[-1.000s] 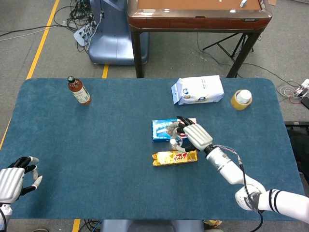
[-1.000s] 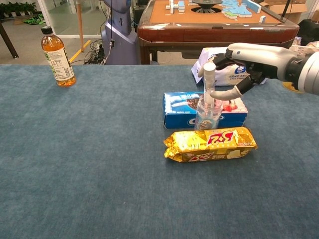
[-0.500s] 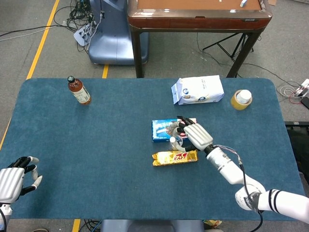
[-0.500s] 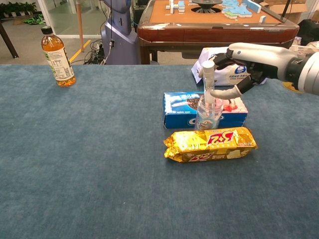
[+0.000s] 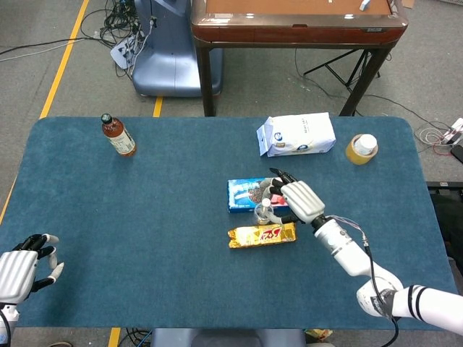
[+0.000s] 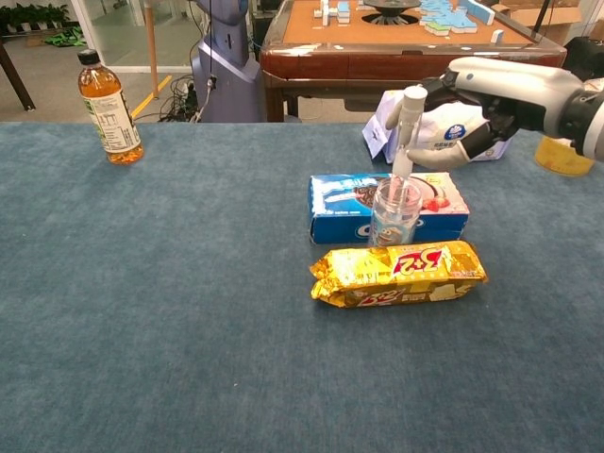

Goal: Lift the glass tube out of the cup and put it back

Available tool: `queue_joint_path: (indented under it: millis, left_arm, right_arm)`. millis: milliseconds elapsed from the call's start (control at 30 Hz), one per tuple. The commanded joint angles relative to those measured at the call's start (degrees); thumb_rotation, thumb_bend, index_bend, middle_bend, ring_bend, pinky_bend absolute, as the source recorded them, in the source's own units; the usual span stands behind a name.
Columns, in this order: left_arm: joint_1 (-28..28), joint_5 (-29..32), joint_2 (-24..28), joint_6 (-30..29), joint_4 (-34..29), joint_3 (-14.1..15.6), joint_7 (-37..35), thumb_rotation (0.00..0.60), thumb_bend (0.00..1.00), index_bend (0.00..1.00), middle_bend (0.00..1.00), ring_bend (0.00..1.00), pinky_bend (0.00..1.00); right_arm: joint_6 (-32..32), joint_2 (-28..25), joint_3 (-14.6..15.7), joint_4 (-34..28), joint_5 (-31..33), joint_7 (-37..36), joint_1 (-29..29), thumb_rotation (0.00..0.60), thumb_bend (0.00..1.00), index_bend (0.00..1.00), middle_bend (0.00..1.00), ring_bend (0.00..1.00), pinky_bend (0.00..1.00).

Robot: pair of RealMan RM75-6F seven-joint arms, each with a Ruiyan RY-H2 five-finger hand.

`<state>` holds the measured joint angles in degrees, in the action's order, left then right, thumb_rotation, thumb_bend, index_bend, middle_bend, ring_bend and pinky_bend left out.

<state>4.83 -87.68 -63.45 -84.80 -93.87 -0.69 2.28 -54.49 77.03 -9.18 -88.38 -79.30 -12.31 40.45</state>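
Right hand: your right hand (image 6: 491, 99) pinches the glass tube (image 6: 408, 127) near its top, between thumb and fingers (image 6: 444, 156); in the head view the hand (image 5: 298, 201) sits just right of the cup
Glass tube: you hold it almost upright, leaning a little, its lower end inside the cup (image 6: 394, 212), below the rim
Cup: clear, standing upright on the blue surface (image 6: 170, 311), between the blue cookie box (image 6: 344, 208) behind it and the gold snack pack (image 6: 396, 274) in front, close to both
Left hand: your left hand (image 5: 22, 271) rests at the near left corner of the surface, holding nothing, fingers loosely apart, well away from the cup
Far side: a brown tea bottle (image 6: 109, 109) stands at the far left; a white bag (image 5: 296, 135) lies at the far right, with a roll of yellow tape (image 5: 361, 149) beside it
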Motion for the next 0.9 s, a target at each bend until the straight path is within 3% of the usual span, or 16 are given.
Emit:
queue_joint_path:
  millis: [33,300,600,900]
  left_arm:
    - [0.0,0.0,0.0,0.0,0.0,0.0,0.1,0.6,0.33,0.37,0.35,0.25,0.41]
    - [0.1,0.2,-0.2,0.4,0.1,0.0,0.5,0.6,0.33,0.37,0.35,0.25,0.41]
    - [0.2,0.4,-0.3,0.5,0.1,0.0,0.6,0.6,0.33,0.37,0.35,0.25,0.41]
    - [0.3,0.3,-0.4,0.6,0.3,0.0,0.6,0.6,0.33,0.37,0.35,0.25,0.41]
  right_arm:
    - [-0.9,-0.3,-0.1,-0.2,-0.4,-0.6,-0.5,0.6,0.46,0.54,0.27,0.03,0.09]
    - [-2.5,-0.9,-0.3,-0.1,-1.2,-2.7,-1.3,0.6,0.47,0.55,0.31,0.08,0.13]
    - [-4.5,-0.3,-0.5,1.2,-2.0,-5.3,-2.2,0.6,0.5,0.57,0.43,0.17,0.18]
    - [-5.6,-0.7,-0.7,0.8,-2.9,-6.2,-2.6,0.6,0.51,0.6,0.46,0.2,0.19]
